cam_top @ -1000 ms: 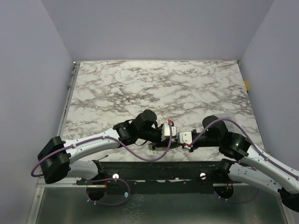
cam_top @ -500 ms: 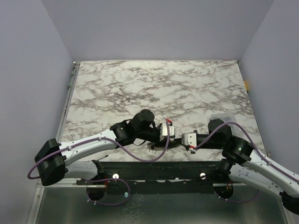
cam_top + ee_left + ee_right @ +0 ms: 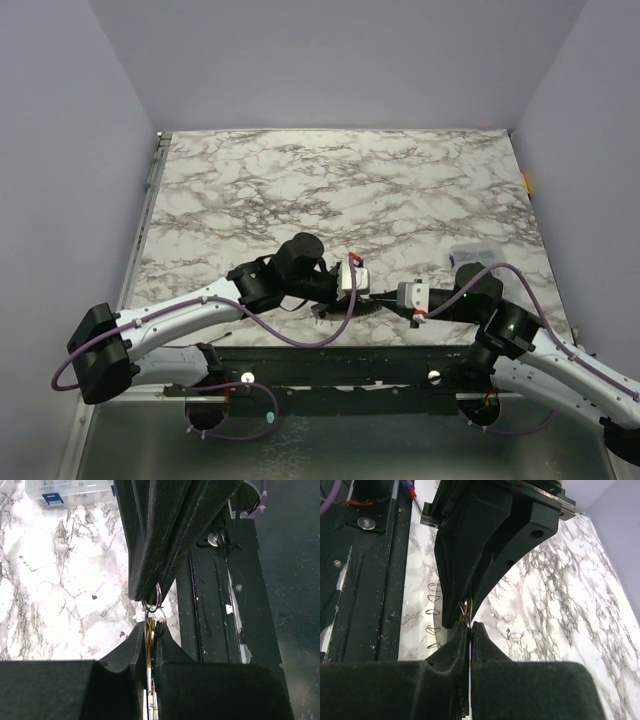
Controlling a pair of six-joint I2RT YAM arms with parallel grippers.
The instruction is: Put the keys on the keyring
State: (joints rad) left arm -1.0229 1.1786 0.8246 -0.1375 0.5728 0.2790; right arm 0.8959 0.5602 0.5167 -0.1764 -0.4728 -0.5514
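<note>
Marble with grey swirls covers the table (image 3: 350, 190), and we see both arms meet tip to tip near its front edge. Our left gripper (image 3: 150, 628) is clenched on the key (image 3: 149, 636), whose yellow head shows as a thin strip between the fingers. Our right gripper (image 3: 469, 630) is pinched tight on the keyring (image 3: 159, 599), a thin grey ring at its tip. Key and ring are just beside each other, up off the table. We cannot tell if the key is on the ring. A clear box (image 3: 70, 491) sits well apart

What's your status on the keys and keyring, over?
Left gripper shut on the key. Right gripper shut on the keyring. Key and ring meet between the tips. Clear plastic box well aside.
</note>
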